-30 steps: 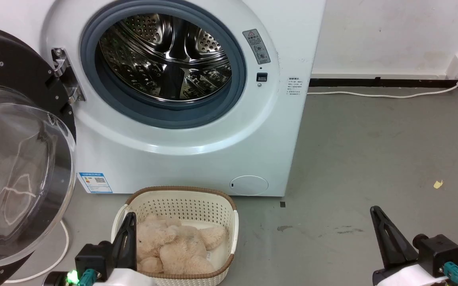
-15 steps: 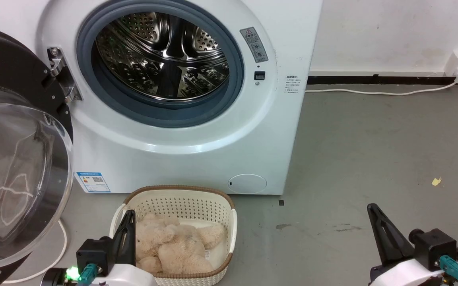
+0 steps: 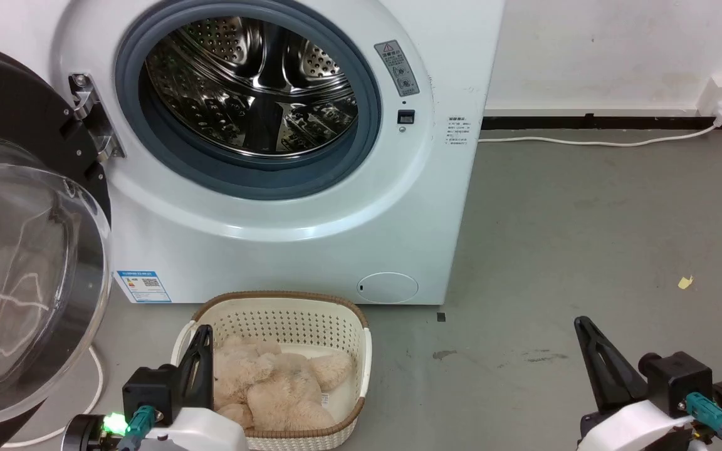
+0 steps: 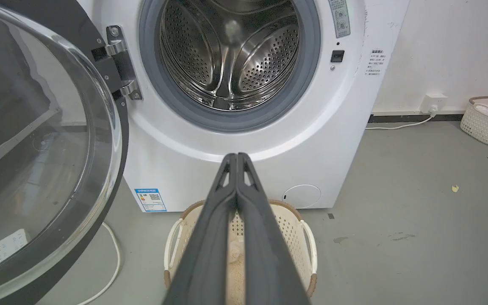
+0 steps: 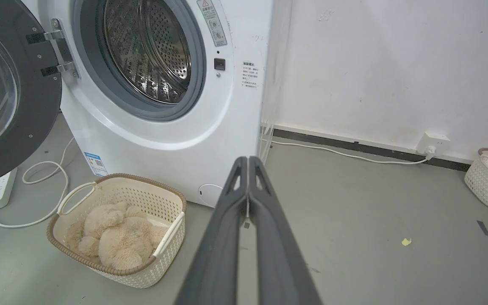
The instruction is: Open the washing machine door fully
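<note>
Left gripper [image 4: 236, 157] hangs closed tight, holding nothing; the right gripper [image 5: 248, 160] is likewise closed and empty. Ahead and to the left of the left gripper, the washing machine door [image 3: 22, 250] stands swung far out, touching neither gripper, and the washing machine [image 3: 311, 238] straight ahead shows its whole drum [image 3: 254, 88]. The opening looks done; at most a last nudge wider remains.

The left gripper [image 3: 204, 335], at 7 o'clock in the head view, has long dark tapering fingers [image 4: 210, 237] with slotted tips, a black block [image 3: 148, 394], white shell [image 3: 207, 435], teal plug [image 3: 140, 418] and green light [image 3: 112, 424]. The right gripper [image 3: 581, 326], at 5 o'clock, has a matching block, shell and plug.
</note>
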Robot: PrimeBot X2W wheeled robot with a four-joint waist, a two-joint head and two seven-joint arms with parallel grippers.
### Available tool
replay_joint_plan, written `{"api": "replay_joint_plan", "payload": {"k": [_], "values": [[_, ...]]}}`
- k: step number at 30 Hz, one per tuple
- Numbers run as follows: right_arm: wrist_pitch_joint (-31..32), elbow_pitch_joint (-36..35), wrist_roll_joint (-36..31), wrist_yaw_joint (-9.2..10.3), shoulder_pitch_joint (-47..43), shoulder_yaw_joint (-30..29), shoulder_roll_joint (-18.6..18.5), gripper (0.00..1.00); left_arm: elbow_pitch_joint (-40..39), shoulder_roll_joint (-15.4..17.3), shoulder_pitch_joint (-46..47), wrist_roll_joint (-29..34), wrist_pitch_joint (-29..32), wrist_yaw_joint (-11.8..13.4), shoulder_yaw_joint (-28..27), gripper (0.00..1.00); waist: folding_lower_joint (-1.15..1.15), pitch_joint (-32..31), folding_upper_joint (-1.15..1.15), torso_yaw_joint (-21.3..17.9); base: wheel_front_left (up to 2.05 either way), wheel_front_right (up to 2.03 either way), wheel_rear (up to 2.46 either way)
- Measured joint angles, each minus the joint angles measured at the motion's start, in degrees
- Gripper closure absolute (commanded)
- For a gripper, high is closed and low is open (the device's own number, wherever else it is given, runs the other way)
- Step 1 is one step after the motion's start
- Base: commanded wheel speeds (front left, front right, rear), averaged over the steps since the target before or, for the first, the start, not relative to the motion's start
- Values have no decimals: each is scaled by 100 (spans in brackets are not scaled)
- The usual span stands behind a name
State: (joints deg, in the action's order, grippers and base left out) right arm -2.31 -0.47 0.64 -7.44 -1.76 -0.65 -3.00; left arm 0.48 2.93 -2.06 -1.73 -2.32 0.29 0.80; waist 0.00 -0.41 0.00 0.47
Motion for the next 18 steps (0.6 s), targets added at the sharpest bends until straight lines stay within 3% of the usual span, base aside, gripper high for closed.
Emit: {"api": "replay_joint_plan", "payload": {"k": [18], "values": [[229, 30, -20, 0, 109, 67, 0, 100, -27, -7, 118, 123, 231, -4, -67, 100, 0, 41, 0, -48, 0, 0, 0]]}}
